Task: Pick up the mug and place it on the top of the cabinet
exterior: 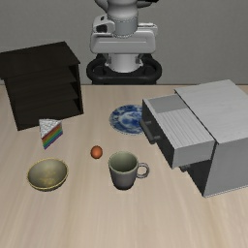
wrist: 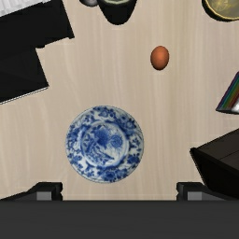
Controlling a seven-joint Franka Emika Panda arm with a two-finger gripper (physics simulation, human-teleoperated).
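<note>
Claw point(wrist: 119, 193): spread wide! Both fingertips point(wrist: 45, 192) stand well apart, nothing between them, touching nothing, hanging high over the table point(exterior: 87, 208).
Under the claw: a blue-and-white plate point(wrist: 105, 142), lying flat, not far from the table edge at the robot's base.
Mug point(exterior: 124, 170): upright out on the open table, well away from that robot-side edge, handle pointing to the exterior view's right.
Mug versus claw: well apart. Seen from the wrist, the mug sits beyond the plate, so the plate lies between it and the fingertips.
Orange ball point(exterior: 96, 152): small, near the mug on the exterior view's left, not touching it.
Bowl point(exterior: 46, 174): farther along that same side, apart from the mug.
Grey cabinet point(exterior: 208, 126): on the exterior view's right of the table, one drawer pulled out; the mug's handle faces it.
Black shelf unit point(exterior: 44, 82): at the robot-side corner, exterior view's left.
Striped wedge point(exterior: 49, 133): just beside the shelf unit.
</note>
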